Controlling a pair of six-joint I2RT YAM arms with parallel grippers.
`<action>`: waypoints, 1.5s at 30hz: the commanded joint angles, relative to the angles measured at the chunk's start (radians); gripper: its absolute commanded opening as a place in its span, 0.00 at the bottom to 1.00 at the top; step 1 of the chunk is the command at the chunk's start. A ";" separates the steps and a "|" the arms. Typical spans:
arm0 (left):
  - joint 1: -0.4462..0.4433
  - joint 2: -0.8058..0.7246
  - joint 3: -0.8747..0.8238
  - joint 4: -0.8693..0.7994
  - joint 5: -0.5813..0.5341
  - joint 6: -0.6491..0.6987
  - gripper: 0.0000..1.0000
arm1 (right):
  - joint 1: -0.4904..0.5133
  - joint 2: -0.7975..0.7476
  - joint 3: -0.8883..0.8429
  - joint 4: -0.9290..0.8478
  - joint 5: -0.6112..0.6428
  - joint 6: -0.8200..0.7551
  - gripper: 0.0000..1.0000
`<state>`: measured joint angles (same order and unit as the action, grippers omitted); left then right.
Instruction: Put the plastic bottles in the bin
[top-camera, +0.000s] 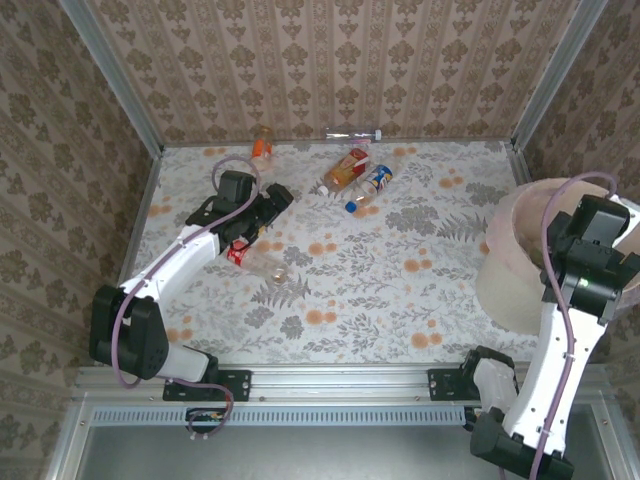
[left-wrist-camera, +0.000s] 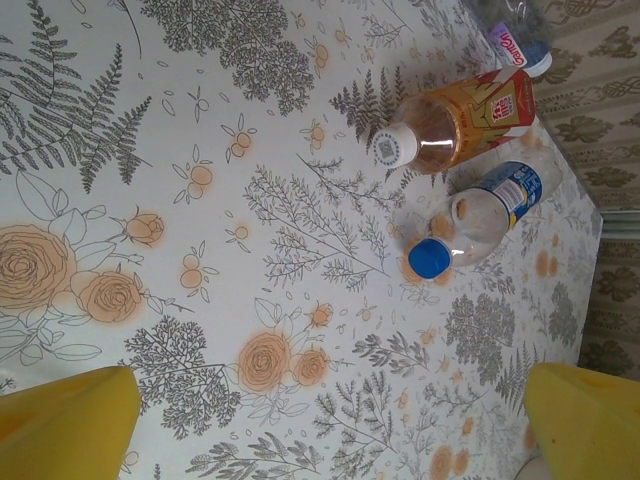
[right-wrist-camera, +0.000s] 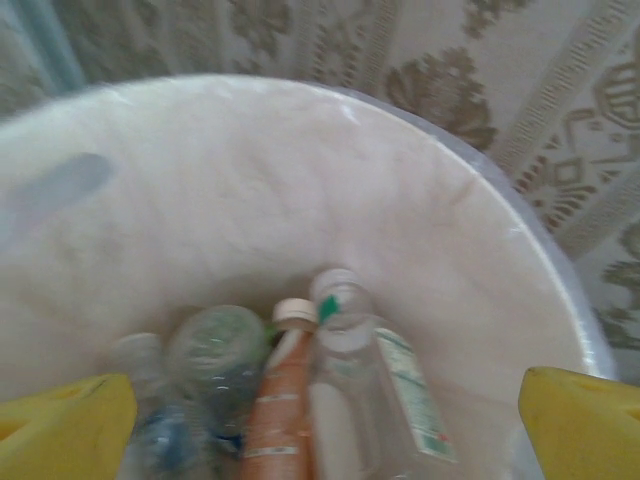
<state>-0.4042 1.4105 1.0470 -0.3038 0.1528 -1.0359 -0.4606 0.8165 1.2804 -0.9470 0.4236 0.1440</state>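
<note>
With left gripper (left-wrist-camera: 330, 430) and right gripper (right-wrist-camera: 328, 432) spread, we are risking nudging the round bottles (left-wrist-camera: 462, 122) into rolling away.

table (top-camera: 400, 290): floral top | bottles (top-camera: 347, 170) lying scattered | bin (top-camera: 503, 280) far right

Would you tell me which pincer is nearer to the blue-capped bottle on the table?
Left. The left pincer hovers left of the blue-capped bottle; the right pincer is farther to its right, over the bin.
</note>
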 joint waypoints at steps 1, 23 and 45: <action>0.007 -0.037 -0.021 -0.016 -0.023 0.024 1.00 | 0.045 -0.056 -0.031 0.109 -0.201 0.078 1.00; 0.138 -0.148 -0.061 -0.195 -0.132 0.084 1.00 | 0.632 0.029 -0.184 0.521 -0.392 0.151 1.00; 0.339 0.095 0.011 -0.317 -0.192 0.038 0.98 | 0.829 0.070 -0.246 0.602 -0.301 0.105 1.00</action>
<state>-0.0734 1.4715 1.0378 -0.6258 -0.0597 -0.9726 0.3603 0.9089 1.0443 -0.3527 0.0860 0.2638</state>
